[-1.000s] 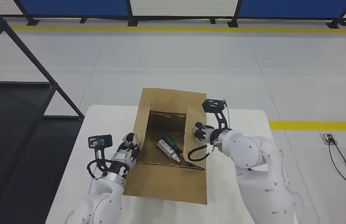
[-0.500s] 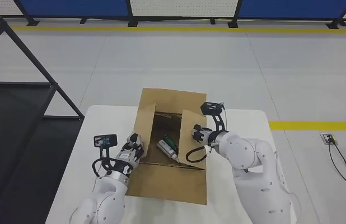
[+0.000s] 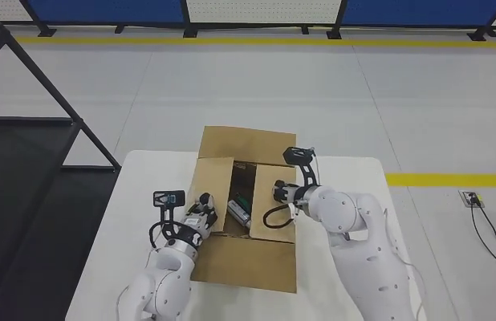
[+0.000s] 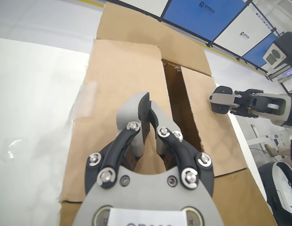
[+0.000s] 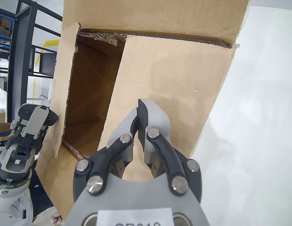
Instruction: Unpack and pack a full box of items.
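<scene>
box: corrugated brown cardboard [image 3: 244,265], mid white table [image 3: 136,209]
left gripper [image 4: 148,104]: clenched, empty, against flat left flap [image 4: 122,71]
right gripper [image 5: 141,111]: clenched, empty, against right flap [image 5: 169,76]
gap: narrow slot, cylindrical bottle [image 3: 238,213] inside

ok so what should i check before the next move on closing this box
1. Left gripper shut, against the left side flap: ok.
2. Right gripper shut, against the right side flap: ok.
3. Side flaps folded flat: not ok, a gap is open between them.
4. Grey bottle in the gap sits below flap level: ok.
5. Far flap and near flap folded outward, clear of the side flaps: ok.
</scene>
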